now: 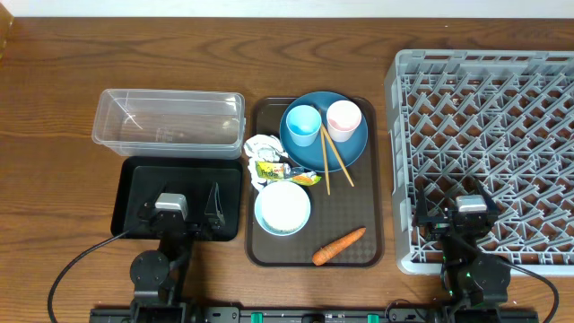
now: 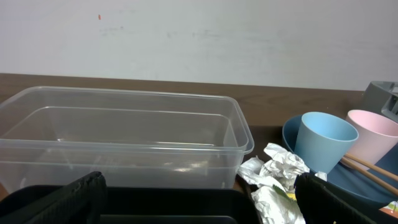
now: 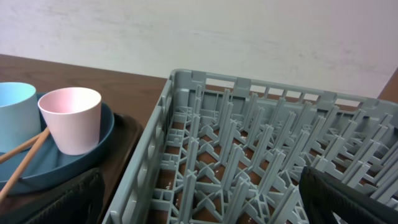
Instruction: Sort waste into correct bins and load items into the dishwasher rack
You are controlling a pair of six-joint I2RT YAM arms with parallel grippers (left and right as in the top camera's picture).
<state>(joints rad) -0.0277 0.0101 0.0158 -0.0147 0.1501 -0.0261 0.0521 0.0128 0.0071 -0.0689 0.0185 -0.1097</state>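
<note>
On the brown serving tray (image 1: 359, 215) a blue plate (image 1: 345, 148) carries a light blue cup (image 1: 302, 124), a pink cup (image 1: 343, 117) and two chopsticks (image 1: 334, 161). Crumpled paper (image 1: 262, 146) and a yellow-green wrapper (image 1: 272, 168) lie at its left edge, above a white bowl (image 1: 282, 208). A carrot (image 1: 339, 246) rests near the front. My left gripper (image 1: 178, 208) hangs open over the black tray (image 1: 134, 193), with the clear tub (image 2: 124, 137) just beyond. My right gripper (image 1: 455, 213) is open over the grey rack's (image 1: 484, 135) near-left corner. Neither holds anything.
The rack fills the right side of the table and its left wall (image 3: 146, 162) stands close to the serving tray. The clear tub (image 1: 169, 121) sits directly behind the black tray. Cables trail from both arm bases along the front edge.
</note>
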